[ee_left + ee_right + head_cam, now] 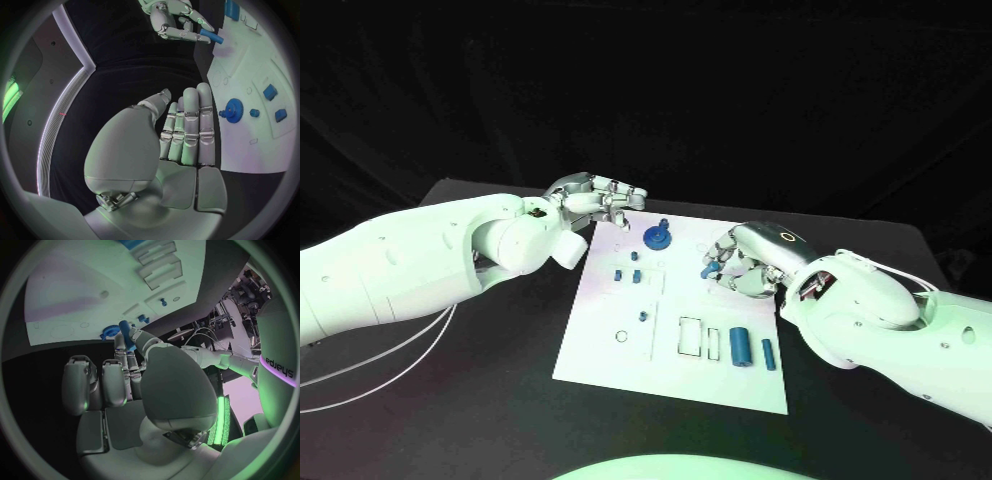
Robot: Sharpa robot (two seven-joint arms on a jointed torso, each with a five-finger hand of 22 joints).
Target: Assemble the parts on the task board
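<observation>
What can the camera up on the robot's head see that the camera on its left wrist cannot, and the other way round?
Only the head view takes in the whole white task board, including the two blue cylinders lying near its front edge, and both white arms.

Only the left wrist view shows the left robot hand close up from behind, fingers straight and side by side, holding nothing.

Both show the blue toothed gear on the board, small blue blocks, and the right robot hand pinching a small blue cylindrical part.
</observation>
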